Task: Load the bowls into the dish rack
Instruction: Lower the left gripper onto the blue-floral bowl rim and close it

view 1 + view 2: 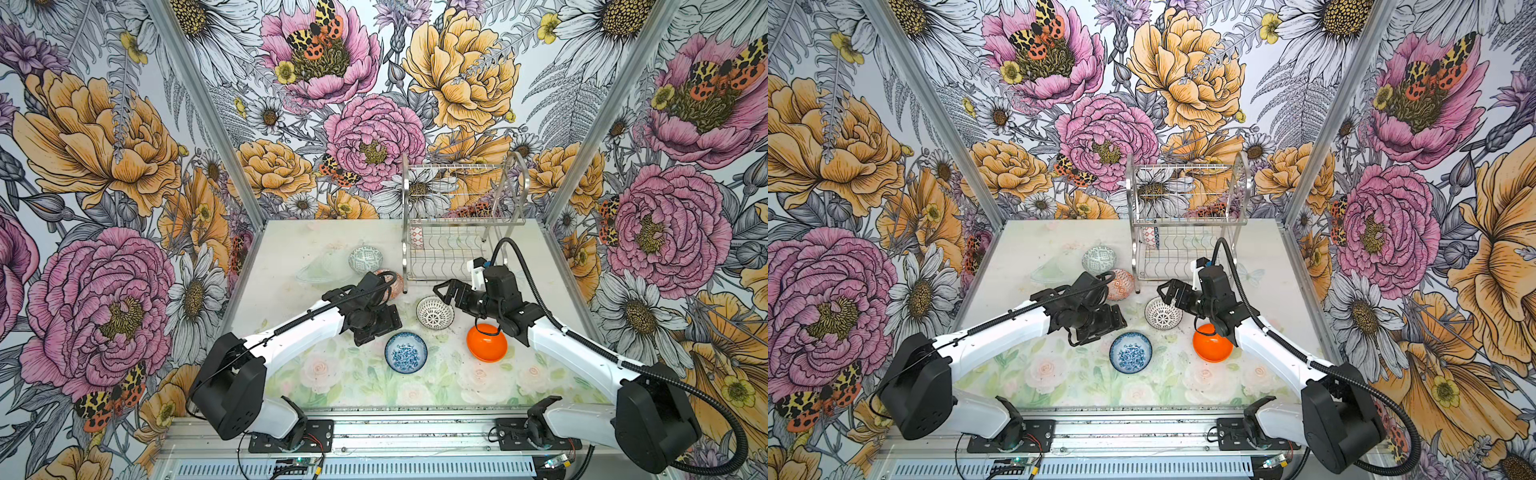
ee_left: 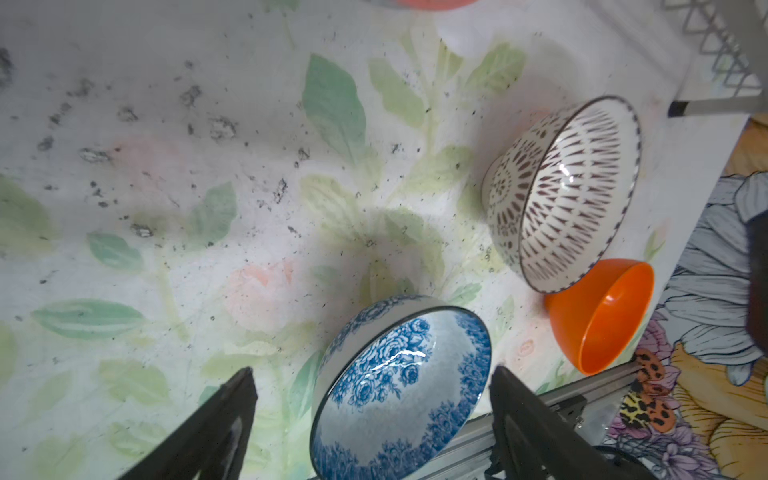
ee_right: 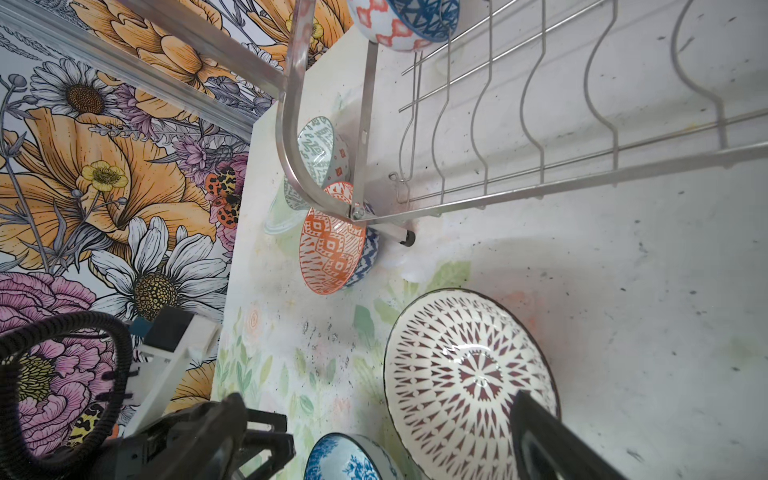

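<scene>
The steel dish rack (image 1: 404, 199) (image 3: 287, 124) stands at the back, with one red-and-blue patterned bowl (image 1: 417, 237) (image 3: 403, 25) in its lower tier. On the table lie a grey-green bowl (image 1: 365, 259), an orange-white bowl (image 1: 395, 284), a black-and-white lattice bowl (image 1: 435, 313) (image 3: 469, 382), a blue bowl (image 1: 406, 352) (image 2: 399, 386) and a plain orange bowl (image 1: 487, 343) (image 2: 602, 311). My left gripper (image 1: 380, 332) (image 2: 372, 374) is open above and to the left of the blue bowl, both fingers still short of it. The right gripper (image 1: 446, 296) (image 3: 380, 399) is open beside the lattice bowl's rim.
A clear glass dish (image 1: 322, 266) lies left of the grey-green bowl. The rack's front leg (image 3: 405, 237) stands close to the orange-white bowl. An aluminium rail (image 1: 374, 428) runs along the table's front edge, and flowered walls close in the back and both sides.
</scene>
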